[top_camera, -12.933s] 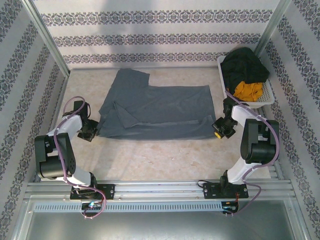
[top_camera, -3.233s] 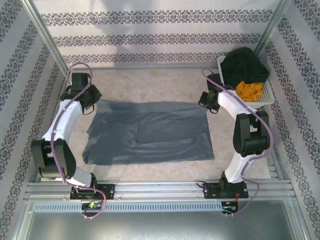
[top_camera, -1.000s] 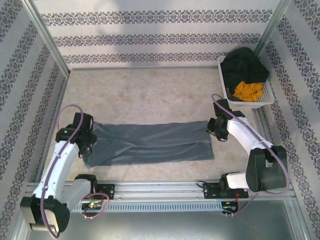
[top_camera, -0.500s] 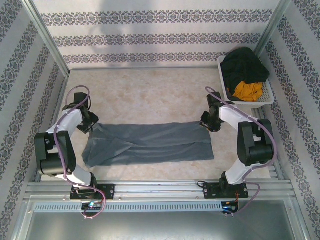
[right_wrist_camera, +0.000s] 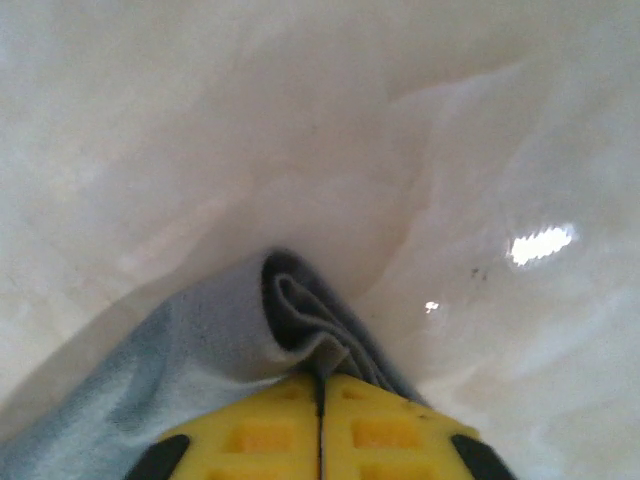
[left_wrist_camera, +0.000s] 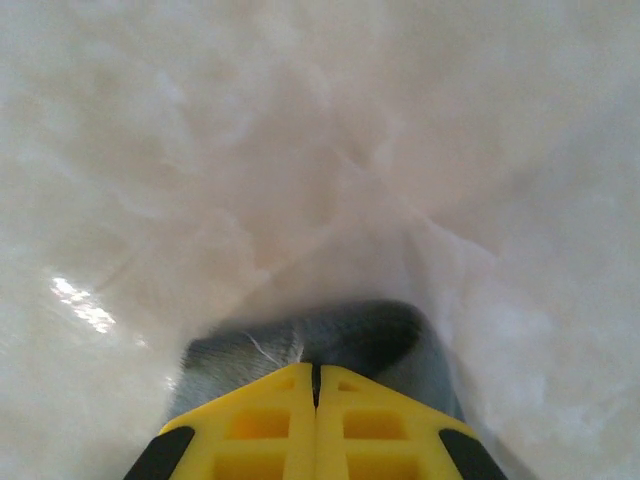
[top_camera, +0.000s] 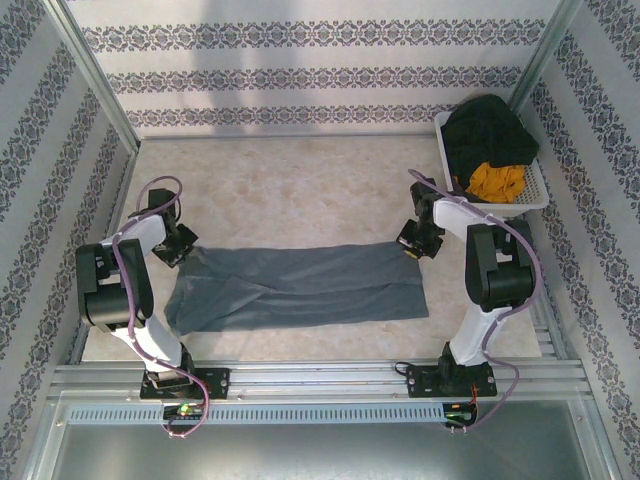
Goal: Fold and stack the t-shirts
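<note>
A slate blue-grey t-shirt (top_camera: 300, 285) lies as a long folded band across the near half of the table. My left gripper (top_camera: 181, 246) sits at its far left corner. In the left wrist view its yellow fingers (left_wrist_camera: 260, 425) are pressed together at the tips (left_wrist_camera: 316, 366) on a rounded fold of the grey cloth (left_wrist_camera: 350, 335). My right gripper (top_camera: 414, 242) sits at the far right corner. Its yellow fingers (right_wrist_camera: 385, 435) meet at the tips (right_wrist_camera: 322, 378), pinching a rolled edge of the cloth (right_wrist_camera: 215, 340).
A white basket (top_camera: 536, 196) at the back right holds a dark garment (top_camera: 485, 130) and an orange one (top_camera: 497, 181). Patterned walls enclose the pale table (top_camera: 300, 180) on three sides. A metal rail (top_camera: 320, 375) runs along the near edge.
Both grippers moved only a little, and both arms kept much the same pose. The shirt has been drawn nearer and folded into a band.
</note>
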Motion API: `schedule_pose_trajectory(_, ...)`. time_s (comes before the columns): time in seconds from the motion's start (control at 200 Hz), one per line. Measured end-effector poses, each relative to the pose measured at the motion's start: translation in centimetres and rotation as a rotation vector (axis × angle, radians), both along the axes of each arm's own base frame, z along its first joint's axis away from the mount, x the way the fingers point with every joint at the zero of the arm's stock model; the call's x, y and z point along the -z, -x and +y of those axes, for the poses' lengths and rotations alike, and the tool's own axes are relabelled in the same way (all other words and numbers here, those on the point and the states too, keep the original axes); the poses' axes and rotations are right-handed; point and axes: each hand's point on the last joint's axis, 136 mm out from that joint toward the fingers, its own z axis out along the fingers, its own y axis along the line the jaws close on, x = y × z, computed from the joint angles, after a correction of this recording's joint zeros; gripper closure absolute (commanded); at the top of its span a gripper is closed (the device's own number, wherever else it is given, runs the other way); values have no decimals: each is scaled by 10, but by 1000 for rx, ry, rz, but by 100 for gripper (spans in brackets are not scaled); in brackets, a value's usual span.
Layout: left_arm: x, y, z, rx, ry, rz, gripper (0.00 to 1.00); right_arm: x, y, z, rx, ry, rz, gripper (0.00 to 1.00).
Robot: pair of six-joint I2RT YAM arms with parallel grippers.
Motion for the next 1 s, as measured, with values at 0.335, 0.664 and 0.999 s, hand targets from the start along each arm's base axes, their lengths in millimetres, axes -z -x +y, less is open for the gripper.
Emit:
schedule_pose_trajectory(0.335,-5,-4,15,-46,32,-39,56,-1,-17,-4,12,9,30,100)
schedule_pose_trajectory(0.664,-20,-16,-2,-9,107,-111,48,-1,-17,-4,13,9,31,100)
schedule_pose_trajectory(0.999,4,-23,-12,27,141,-53,86,-1,-17,-4,13,9,31,100)
